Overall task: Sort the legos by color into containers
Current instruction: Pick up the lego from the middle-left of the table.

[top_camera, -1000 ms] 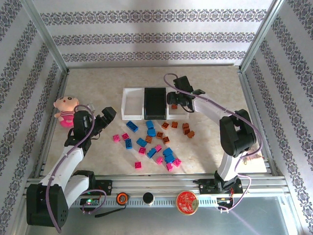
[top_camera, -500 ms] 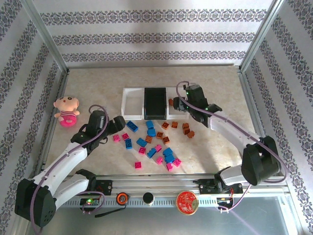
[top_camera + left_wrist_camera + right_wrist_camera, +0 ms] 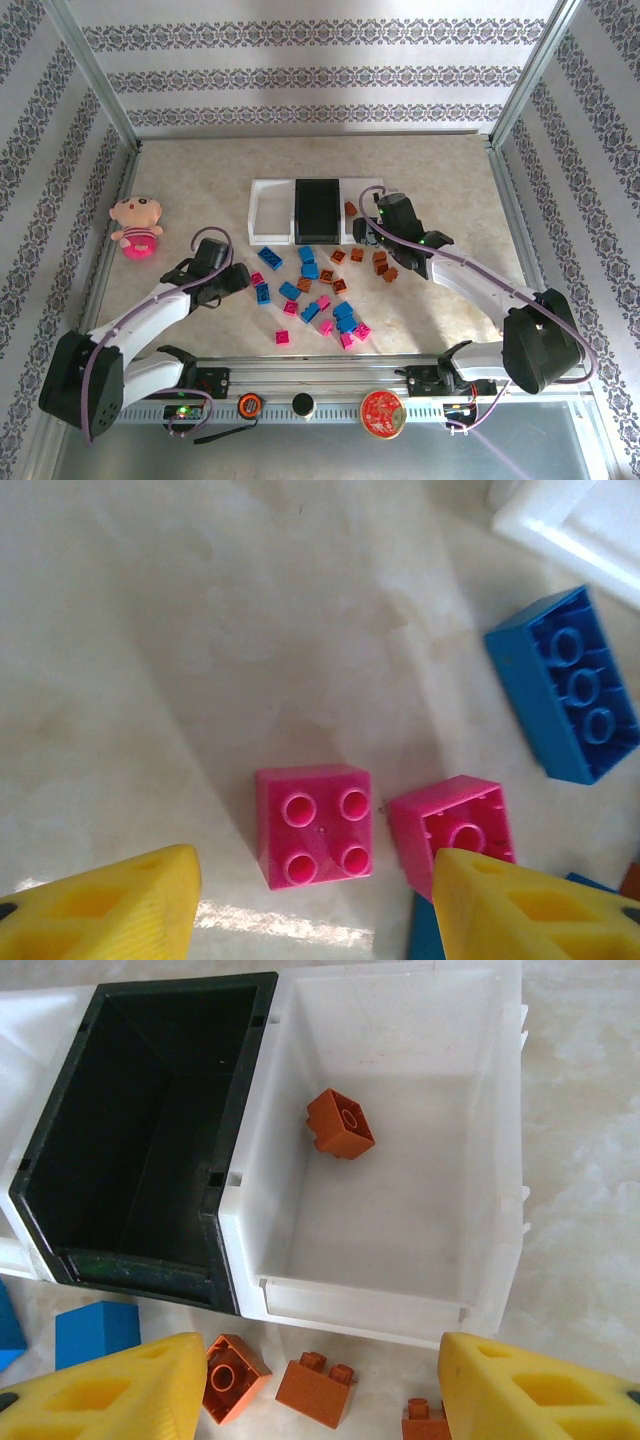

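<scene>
**Table surface, from above and from close by.** The beige marbled table [image 3: 200, 170] carries three trays at its far middle. They stand in a row, touching: left white tray [image 3: 272, 215], black tray [image 3: 318, 208], right white tray [image 3: 400, 1230].

Nearer, mid-table, small studded pieces lie loosely scattered:
- blue bricks [image 3: 345, 322]
- pink bricks [image 3: 284, 337]
- orange-brown bricks [image 3: 357, 256], mostly just in front of the right white tray

Close view:
- one pink brick [image 3: 313, 825] lies studs up
- a second pink brick [image 3: 455, 820] lies just beside it, hollow side up
- a long blue brick [image 3: 565, 685] lies farther off, hollow side up

A plush doll [image 3: 135, 227] lies well apart, near the left edge.
</scene>
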Motion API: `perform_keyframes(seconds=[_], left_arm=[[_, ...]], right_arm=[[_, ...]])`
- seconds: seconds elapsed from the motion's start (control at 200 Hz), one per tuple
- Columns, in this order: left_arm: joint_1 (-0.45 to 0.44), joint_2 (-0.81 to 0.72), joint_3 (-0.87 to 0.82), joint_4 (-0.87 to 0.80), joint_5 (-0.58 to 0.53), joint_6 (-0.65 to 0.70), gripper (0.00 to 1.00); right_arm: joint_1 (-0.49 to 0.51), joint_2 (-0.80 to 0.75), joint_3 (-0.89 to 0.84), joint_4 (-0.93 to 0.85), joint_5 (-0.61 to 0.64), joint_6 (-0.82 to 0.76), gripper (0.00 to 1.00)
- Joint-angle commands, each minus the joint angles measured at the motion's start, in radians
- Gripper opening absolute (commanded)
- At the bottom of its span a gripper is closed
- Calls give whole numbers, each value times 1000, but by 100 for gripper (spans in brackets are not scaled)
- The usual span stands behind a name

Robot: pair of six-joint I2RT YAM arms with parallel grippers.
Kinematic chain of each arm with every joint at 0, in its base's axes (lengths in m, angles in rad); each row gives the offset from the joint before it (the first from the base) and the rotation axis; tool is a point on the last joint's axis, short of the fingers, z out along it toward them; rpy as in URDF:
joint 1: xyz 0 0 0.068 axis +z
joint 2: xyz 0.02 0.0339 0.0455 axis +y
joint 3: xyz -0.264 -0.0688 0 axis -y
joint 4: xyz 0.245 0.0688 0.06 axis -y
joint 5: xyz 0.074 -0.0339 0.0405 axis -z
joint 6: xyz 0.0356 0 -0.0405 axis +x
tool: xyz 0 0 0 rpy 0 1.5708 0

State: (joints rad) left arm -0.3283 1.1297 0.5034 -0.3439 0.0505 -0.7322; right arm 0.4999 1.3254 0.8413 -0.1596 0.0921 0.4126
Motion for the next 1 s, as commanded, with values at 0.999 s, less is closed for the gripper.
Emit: perform_keyframes(seconds=[0.999], left_arm=[[-104,85,265,-30,-83,143,21]], right_arm=[[87,-130,-157,38,31,20,64]])
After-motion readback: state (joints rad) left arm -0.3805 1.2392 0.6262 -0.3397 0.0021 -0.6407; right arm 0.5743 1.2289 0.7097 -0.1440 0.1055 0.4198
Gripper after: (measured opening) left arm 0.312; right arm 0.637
